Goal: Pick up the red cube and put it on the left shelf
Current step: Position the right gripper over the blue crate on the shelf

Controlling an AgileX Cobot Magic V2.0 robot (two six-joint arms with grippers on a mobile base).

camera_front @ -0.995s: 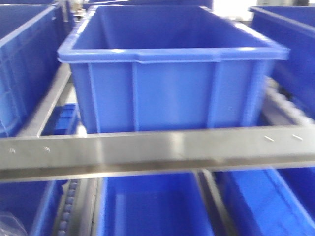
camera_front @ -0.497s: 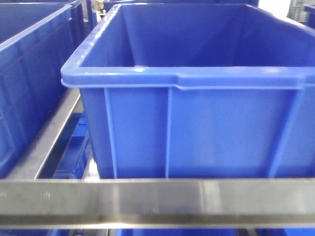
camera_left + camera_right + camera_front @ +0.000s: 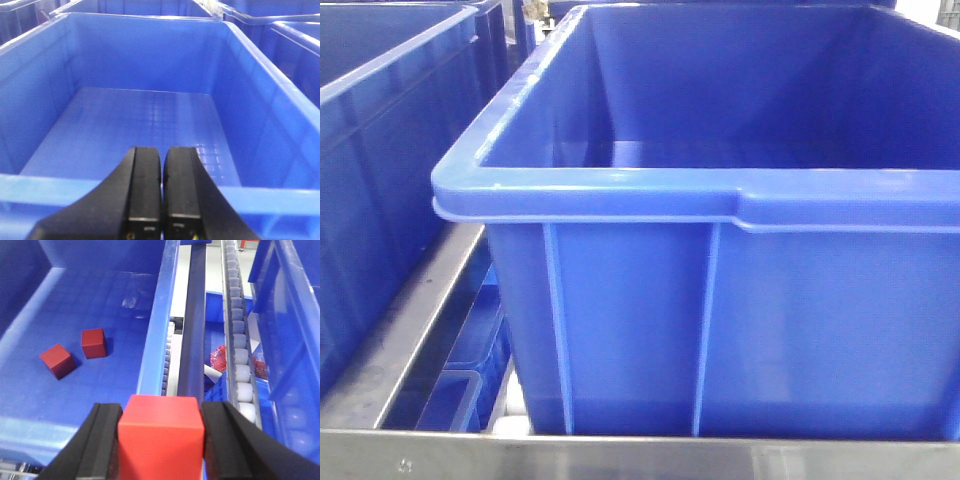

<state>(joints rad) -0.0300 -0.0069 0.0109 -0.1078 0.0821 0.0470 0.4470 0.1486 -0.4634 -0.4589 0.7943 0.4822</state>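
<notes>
Cube first: my right claw point(image 3: 161, 409) is clenched on the red cube point(image 3: 161, 440), one finger flat against each side face, so the block sits square and should not twist in the carry; it hangs above the right rim of the source bin point(image 3: 152, 340). Beyond it, on that bin's floor toward the left wall, two spare cubes point(image 3: 57, 360) lie close together but apart. Right of the rim runs a roller track point(image 3: 239, 340), which I judge lets bins slide along the shelf. My left claw point(image 3: 162, 152) is clenched on nothing, fingers pressed together, parked over the near rim of an empty bin point(image 3: 150, 120); I take that bare floor for the drop spot, though I can't confirm it's the left shelf. Farther out, the front camera shows a big blue crate point(image 3: 720, 320) behind a steel rail point(image 3: 640, 460), with another to its left and small blue bins between; neither claw appears there.
</notes>
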